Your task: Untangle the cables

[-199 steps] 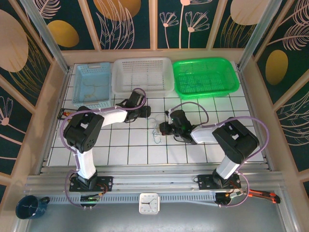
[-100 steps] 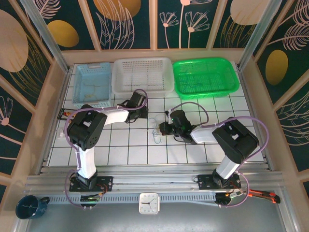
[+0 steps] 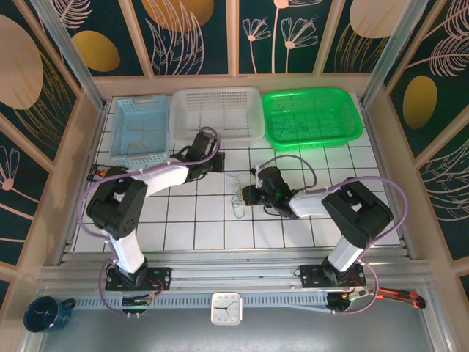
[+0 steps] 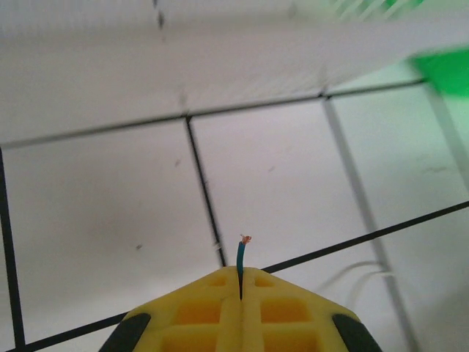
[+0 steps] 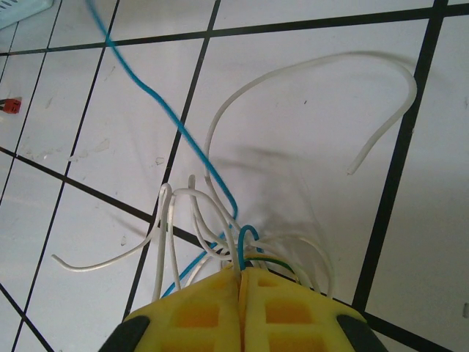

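The cables (image 5: 220, 213) are a tangle of thin white wires with one blue and one yellow-green strand, lying on the white tiled table (image 3: 183, 220) near its middle (image 3: 238, 196). My right gripper (image 5: 242, 270) is shut on the knot of the bundle, and the loose white ends fan out ahead of its yellow fingers. The blue wire (image 5: 146, 84) runs from that knot up and to the left. My left gripper (image 4: 241, 273) is shut on the blue wire's bare tip (image 4: 240, 253), a little above the tiles. In the top view the left gripper (image 3: 220, 164) sits left of and behind the right gripper (image 3: 246, 196).
Three baskets line the back edge: blue (image 3: 141, 128), white (image 3: 217, 114) and green (image 3: 311, 117). The white basket's wall (image 4: 220, 66) is close ahead of the left gripper. A small red object (image 3: 95, 174) lies at the table's left edge.
The left gripper has shut on the blue wire's end and drawn back toward the white basket, its elbow swinging left. The right gripper has held still on the bundle.
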You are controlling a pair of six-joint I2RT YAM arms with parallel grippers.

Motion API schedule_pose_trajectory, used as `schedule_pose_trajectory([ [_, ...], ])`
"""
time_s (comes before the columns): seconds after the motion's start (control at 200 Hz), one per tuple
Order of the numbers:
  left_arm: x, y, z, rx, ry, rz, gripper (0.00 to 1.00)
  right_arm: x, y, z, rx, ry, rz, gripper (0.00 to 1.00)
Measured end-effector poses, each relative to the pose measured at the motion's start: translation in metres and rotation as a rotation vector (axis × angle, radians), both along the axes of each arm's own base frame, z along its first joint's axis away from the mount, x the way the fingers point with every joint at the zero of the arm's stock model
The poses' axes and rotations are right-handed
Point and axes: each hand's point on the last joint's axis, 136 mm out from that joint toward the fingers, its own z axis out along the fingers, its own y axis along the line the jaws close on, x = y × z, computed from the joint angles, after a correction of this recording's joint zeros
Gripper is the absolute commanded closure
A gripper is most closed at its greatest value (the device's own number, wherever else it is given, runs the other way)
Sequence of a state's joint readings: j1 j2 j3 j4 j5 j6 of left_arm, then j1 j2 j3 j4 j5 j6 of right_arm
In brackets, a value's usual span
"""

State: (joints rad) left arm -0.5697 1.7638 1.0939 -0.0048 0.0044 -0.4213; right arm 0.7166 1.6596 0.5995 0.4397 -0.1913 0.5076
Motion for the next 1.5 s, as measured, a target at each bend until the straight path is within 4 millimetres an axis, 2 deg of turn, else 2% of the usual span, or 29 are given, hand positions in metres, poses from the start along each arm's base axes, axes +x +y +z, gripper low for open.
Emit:
schedule_pose_trajectory([
  [0.275, -0.008, -0.018, 0.115, -0.266, -0.161, -0.043, 1.00, 0.001, 0.001, -0.002, 0.001, -0.002, -0.001, 0.93],
  [0.52, -0.018, -0.027, 0.185, -0.448, -0.240, -0.079, 1.00, 0.003, 0.003, -0.002, 0.011, -0.010, -0.004, 0.94],
  [0.796, -0.034, -0.032, 0.220, -0.525, -0.237, -0.116, 1.00, 0.012, 0.009, 0.012, 0.071, -0.054, -0.023, 0.92],
  [0.896, -0.035, -0.033, 0.231, -0.547, -0.242, -0.122, 1.00, 0.012, 0.009, 0.013, 0.074, -0.055, -0.024, 0.81],
  [0.991, -0.037, -0.032, 0.258, -0.589, -0.294, -0.131, 1.00, 0.005, 0.004, 0.004, 0.033, -0.017, -0.019, 0.69],
  [1.081, -0.043, -0.030, 0.282, -0.632, -0.341, -0.149, 1.00, 0.002, 0.000, 0.008, 0.012, -0.001, -0.020, 0.63],
  [1.256, -0.051, -0.029, 0.309, -0.694, -0.401, -0.177, 1.00, 0.009, 0.001, 0.050, 0.019, -0.052, -0.011, 0.56],
  [1.381, -0.053, -0.030, 0.313, -0.717, -0.404, -0.188, 1.00, 0.018, -0.008, 0.084, 0.036, -0.107, -0.036, 0.52],
  [1.501, -0.054, -0.031, 0.317, -0.732, -0.411, -0.198, 1.00, 0.023, -0.022, 0.107, 0.037, -0.143, -0.063, 0.49],
])
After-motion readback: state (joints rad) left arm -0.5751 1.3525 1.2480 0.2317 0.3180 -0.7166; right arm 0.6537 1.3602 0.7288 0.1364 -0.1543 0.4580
